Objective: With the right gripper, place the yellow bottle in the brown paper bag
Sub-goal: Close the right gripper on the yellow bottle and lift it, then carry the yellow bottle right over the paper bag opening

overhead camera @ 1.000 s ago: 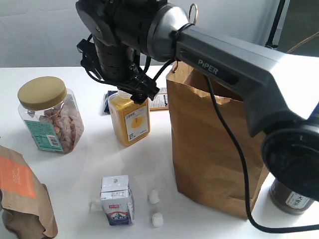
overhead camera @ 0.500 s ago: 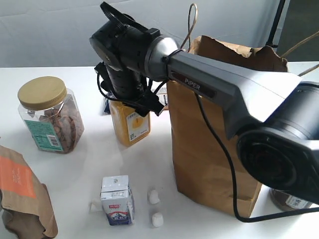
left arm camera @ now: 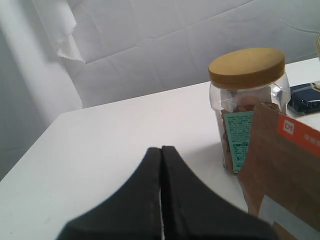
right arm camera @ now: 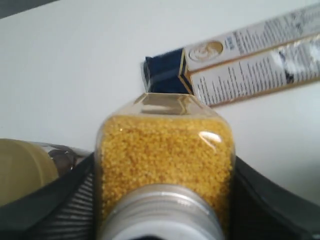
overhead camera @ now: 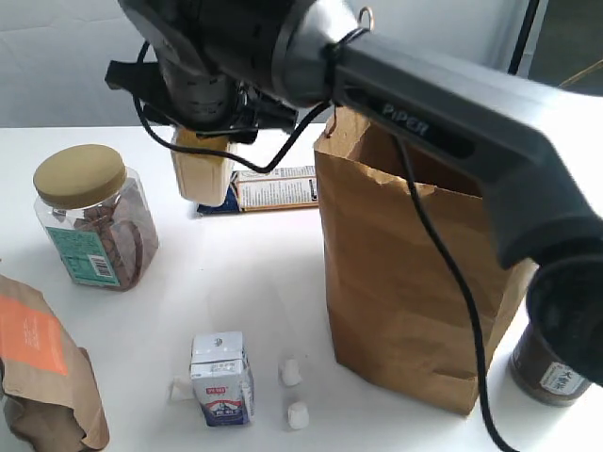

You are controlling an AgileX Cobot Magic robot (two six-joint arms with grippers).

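Note:
The yellow bottle point(overhead camera: 202, 175) hangs in the air above the table, left of the brown paper bag point(overhead camera: 405, 264), which stands upright with its top open. My right gripper point(overhead camera: 203, 134) is shut on the bottle's upper part. In the right wrist view the bottle point(right arm camera: 165, 155) fills the space between the two black fingers point(right arm camera: 60, 200), its cap nearest the camera. My left gripper point(left arm camera: 161, 151) is shut with nothing in it, high above the white table.
A nut jar point(overhead camera: 89, 221) with a gold lid stands at the left. A brown pouch point(overhead camera: 38, 367) with an orange label lies in front of it. A small carton point(overhead camera: 221, 379) and white lumps point(overhead camera: 291, 372) sit at the front. A flat box point(overhead camera: 273, 188) lies behind; a dark jar point(overhead camera: 551, 372) stands right of the bag.
The right gripper has lifted the yellow bottle off the table and carried it up and to the left. The flat box behind it now shows.

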